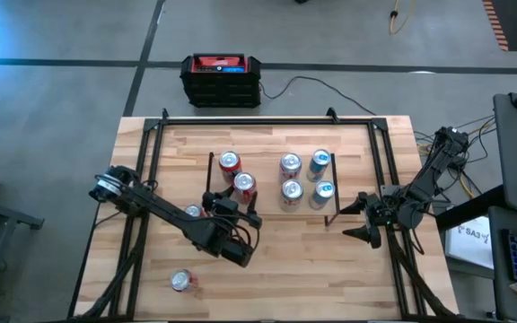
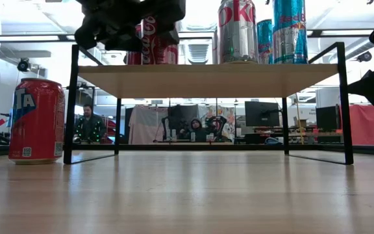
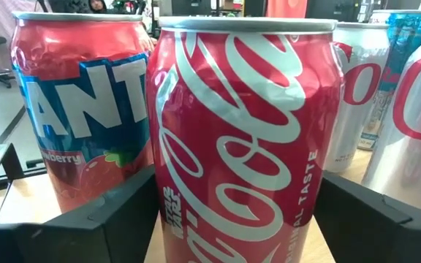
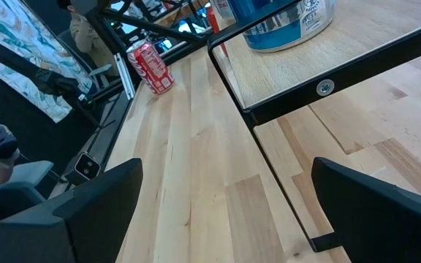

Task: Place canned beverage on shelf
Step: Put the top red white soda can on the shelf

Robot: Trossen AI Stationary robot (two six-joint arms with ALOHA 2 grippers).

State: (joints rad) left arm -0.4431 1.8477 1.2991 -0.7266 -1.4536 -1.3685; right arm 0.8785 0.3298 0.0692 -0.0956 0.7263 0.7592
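The shelf (image 1: 267, 208) is a light-wood board on thin black legs at mid-table, with several cans standing on it. At its left end a red Coca-Cola can (image 3: 240, 131) stands upright beside a red Fanta can (image 3: 79, 109). My left gripper (image 3: 236, 219) reaches in from the table's left and is shut on the Coca-Cola can (image 1: 244, 186). In the low view this can's base (image 2: 151, 60) sits at the shelf's top. My right gripper (image 1: 359, 220) waits open beside the shelf's right end, with nothing between its fingers (image 4: 86, 212). My left gripper pinches the Coca-Cola can between its two fingers, one on each side of the can's wall (image 3: 159, 208), low on the can. The fingers come nearly level from the table's near-left side. The can is upright; its bottom lies below the wrist view's edge.
Silver cans (image 1: 291, 178) and blue cans (image 1: 321, 177) fill the shelf's right half. One red can (image 1: 184, 281) stands on the table near the front left, another (image 1: 193, 212) beside my left arm. A black-and-red box (image 1: 221, 79) sits beyond the far edge.
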